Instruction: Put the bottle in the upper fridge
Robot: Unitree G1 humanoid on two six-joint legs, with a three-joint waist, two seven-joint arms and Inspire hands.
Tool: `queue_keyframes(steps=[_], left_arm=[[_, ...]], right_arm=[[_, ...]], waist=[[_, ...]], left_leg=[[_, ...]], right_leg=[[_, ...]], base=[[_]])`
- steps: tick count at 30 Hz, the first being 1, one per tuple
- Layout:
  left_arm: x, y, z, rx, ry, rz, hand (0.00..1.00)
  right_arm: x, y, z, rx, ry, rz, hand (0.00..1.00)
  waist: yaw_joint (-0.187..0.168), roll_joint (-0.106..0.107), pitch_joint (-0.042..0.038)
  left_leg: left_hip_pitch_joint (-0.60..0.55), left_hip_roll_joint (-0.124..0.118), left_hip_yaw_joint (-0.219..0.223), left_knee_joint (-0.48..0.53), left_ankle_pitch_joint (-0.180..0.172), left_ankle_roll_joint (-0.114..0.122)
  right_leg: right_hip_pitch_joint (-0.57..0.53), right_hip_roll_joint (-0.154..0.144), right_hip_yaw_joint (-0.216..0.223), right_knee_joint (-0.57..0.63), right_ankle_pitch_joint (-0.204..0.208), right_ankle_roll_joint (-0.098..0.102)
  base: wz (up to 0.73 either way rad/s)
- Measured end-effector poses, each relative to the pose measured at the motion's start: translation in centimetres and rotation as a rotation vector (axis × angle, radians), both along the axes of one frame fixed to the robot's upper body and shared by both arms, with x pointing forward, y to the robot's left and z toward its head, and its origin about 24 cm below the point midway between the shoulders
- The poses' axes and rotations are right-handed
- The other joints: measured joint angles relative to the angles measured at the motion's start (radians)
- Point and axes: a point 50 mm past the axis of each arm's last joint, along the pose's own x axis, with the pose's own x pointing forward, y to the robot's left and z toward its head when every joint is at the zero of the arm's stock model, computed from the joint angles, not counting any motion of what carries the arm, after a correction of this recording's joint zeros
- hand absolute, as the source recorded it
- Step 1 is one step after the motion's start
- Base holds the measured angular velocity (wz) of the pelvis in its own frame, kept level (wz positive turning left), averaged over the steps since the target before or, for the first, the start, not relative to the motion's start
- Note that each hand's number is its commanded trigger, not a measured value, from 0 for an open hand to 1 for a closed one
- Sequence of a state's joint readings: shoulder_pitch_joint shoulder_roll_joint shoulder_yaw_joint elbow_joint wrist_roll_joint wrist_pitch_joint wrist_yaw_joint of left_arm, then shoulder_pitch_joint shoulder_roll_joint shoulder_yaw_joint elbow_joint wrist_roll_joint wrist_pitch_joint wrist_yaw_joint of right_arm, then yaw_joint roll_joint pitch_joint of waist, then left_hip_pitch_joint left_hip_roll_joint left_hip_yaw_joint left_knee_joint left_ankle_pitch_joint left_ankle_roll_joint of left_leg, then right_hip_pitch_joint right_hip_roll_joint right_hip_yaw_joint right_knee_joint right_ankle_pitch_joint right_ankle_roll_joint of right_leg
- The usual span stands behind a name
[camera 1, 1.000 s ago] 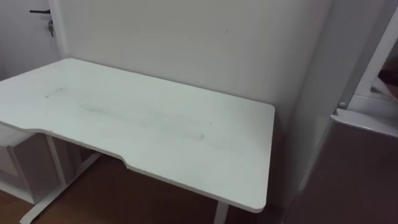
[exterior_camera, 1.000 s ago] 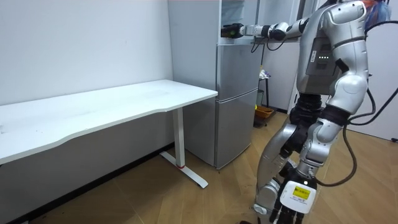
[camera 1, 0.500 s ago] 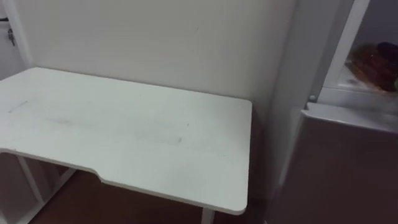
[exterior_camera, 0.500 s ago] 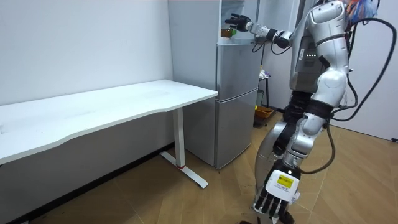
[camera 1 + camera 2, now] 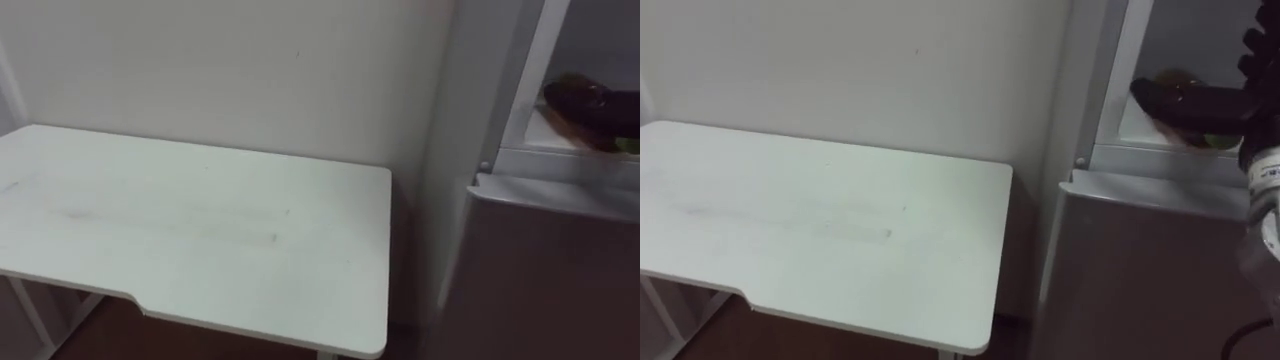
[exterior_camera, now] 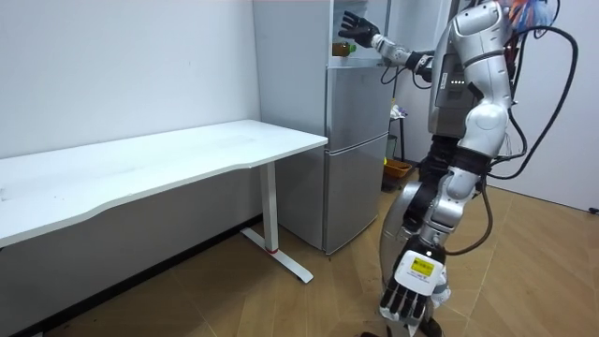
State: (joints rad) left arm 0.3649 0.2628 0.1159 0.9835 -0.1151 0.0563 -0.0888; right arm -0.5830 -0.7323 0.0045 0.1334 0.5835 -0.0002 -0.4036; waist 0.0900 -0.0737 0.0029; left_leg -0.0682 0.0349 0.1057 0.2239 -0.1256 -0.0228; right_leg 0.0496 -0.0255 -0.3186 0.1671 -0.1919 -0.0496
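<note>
**Bottle** (image 6: 343, 47): amber-brown. Seen resting on the shelf of the upper fridge compartment (image 5: 1140, 158), near its front edge. It is largely masked by dark fingers in the eye views, and its posture cannot be told. The task is judged nearly complete.

**Right hand** (image 6: 355, 24): held out at the compartment's mouth, just above the bottle. Fingers are spread and straight, and nothing is gripped. Whether a fingertip touches the bottle cannot be told.

**Left hand** (image 6: 405, 301): hung low beside the leg, fingers relaxed, empty.

**Fridge** (image 6: 356, 150): grey, lower door closed, set just beside the white table (image 5: 200, 230).

**Hazard:** the bottle could be clipped and toppled off the shelf if the spread fingers were drawn back low, since it is set so close to the edge.
</note>
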Motion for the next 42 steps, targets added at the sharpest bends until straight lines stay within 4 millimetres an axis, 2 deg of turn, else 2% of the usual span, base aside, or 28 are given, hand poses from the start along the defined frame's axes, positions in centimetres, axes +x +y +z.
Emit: queue_keyframes(steps=[2,5,8,9,15,20,21,23,25,29,31,36,38,42], left_arm=[[-0.1,-0.1,0.0,-0.001,0.002,0.0,0.0],[-0.9,-0.2,0.0,0.005,0.024,-0.028,0.0],[-1.2,-0.3,-0.1,0.003,0.036,-0.033,0.0],[-1.3,-0.4,-0.1,0.001,0.036,-0.031,0.0],[-1.7,-1.8,-0.7,-0.035,0.034,-0.008,0.0],[-2.1,-2.3,-0.8,-0.045,0.036,-0.006,0.0],[-2.0,-2.3,-0.8,-0.044,0.029,-0.01,0.0],[-2.0,-2.4,-0.8,-0.045,0.021,-0.013,0.0],[-1.7,-2.7,-0.9,-0.051,0.005,-0.014,0.0],[-1.7,-3.6,-1.2,-0.072,0.004,-0.007,0.0],[-1.5,-3.7,-1.2,-0.075,0.001,-0.013,0.0],[-2.1,-3.8,-1.3,-0.079,0.017,-0.012,0.0],[-2.0,-3.9,-1.3,-0.081,0.016,-0.018,0.0],[-1.3,-4.1,-1.4,-0.087,-0.001,-0.022,0.0]], right_arm=[[-0.5,0.3,0.2,-0.013,-0.024,-0.001,0.0],[-2.4,1.3,0.9,-0.034,-0.138,0.019,0.0],[-3.5,2.0,0.9,-0.052,-0.213,0.019,0.0],[-3.9,2.2,0.6,-0.038,-0.23,0.015,0.0],[-5.7,3.4,-1.1,0.028,-0.252,0.054,0.0],[-6.9,3.8,-2.4,0.199,-0.278,0.167,0.0],[-7.2,4.0,-3.0,0.233,-0.264,0.201,0.0],[-7.6,4.4,-4.0,0.272,-0.25,0.251,0.0],[-7.9,4.8,-5.9,0.339,-0.214,0.306,0.0],[-8.3,5.2,-9.5,0.483,-0.116,0.389,0.0],[-8.5,5.1,-12.0,0.532,-0.046,0.407,0.0],[-9.5,5.0,-14.3,0.616,-0.003,0.465,0.0],[-9.7,4.6,-15.8,0.652,0.035,0.453,0.0],[-11.2,3.8,-20.7,0.739,0.203,0.339,0.0]], waist=[[0.002,-0.002,0.0007],[0.009,0.0,-0.0005],[0.004,0.005,-0.0013],[0.002,0.007,0.0004],[-0.014,0.022,-0.0029],[-0.013,0.032,-0.0011],[-0.011,0.037,0.0012],[-0.007,0.047,0.0008],[-0.004,0.059,0.0029],[-0.007,0.074,-0.0035],[-0.015,0.082,-0.0066],[-0.038,0.1,-0.0067],[-0.045,0.102,-0.006],[-0.058,0.104,-0.0062]], left_leg=[[0.005,0.0,0.003,0.001,-0.006,0.0],[0.009,0.002,0.014,0.006,-0.016,0.0],[0.013,0.003,0.02,0.009,-0.022,0.002],[0.02,0.003,0.021,0.009,-0.023,0.002],[0.026,0.003,0.028,0.008,-0.026,0.002],[0.037,0.005,0.034,0.015,-0.034,0.003],[0.046,0.005,0.039,0.014,-0.037,0.003],[0.052,0.007,0.049,0.014,-0.041,0.004],[0.054,0.008,0.061,0.014,-0.044,0.006],[0.054,0.009,0.078,0.013,-0.05,0.009],[0.055,0.007,0.08,0.012,-0.051,0.01],[0.069,0.006,0.087,0.013,-0.059,0.011],[0.076,0.007,0.091,0.013,-0.061,0.011],[0.078,0.01,0.108,0.012,-0.064,0.012]], right_leg=[[0.001,0.001,0.01,0.001,-0.005,0.003],[0.004,0.001,0.014,0.001,-0.006,0.004],[0.011,0.0,0.014,0.002,-0.006,0.004],[0.018,0.0,0.014,0.001,-0.006,0.005],[0.02,-0.002,0.021,0.0,-0.009,0.008],[0.028,-0.001,0.033,0.002,-0.01,0.008],[0.034,-0.001,0.04,0.002,-0.011,0.009],[0.034,-0.001,0.051,0.003,-0.012,0.012],[0.032,-0.001,0.062,0.003,-0.012,0.013],[0.024,-0.004,0.073,0.007,-0.01,0.016],[0.024,-0.006,0.074,0.006,-0.008,0.018],[0.039,-0.006,0.078,0.002,-0.009,0.02],[0.04,-0.004,0.094,0.003,-0.013,0.022],[0.032,-0.001,0.115,0.005,-0.013,0.024]], base=[[-0.06],[-0.1],[-0.03],[-0.03],[-0.02],[-0.07],[-0.14],[-0.16],[-0.12],[-0.13],[-0.05],[-0.02],[-0.1],[-0.11]])
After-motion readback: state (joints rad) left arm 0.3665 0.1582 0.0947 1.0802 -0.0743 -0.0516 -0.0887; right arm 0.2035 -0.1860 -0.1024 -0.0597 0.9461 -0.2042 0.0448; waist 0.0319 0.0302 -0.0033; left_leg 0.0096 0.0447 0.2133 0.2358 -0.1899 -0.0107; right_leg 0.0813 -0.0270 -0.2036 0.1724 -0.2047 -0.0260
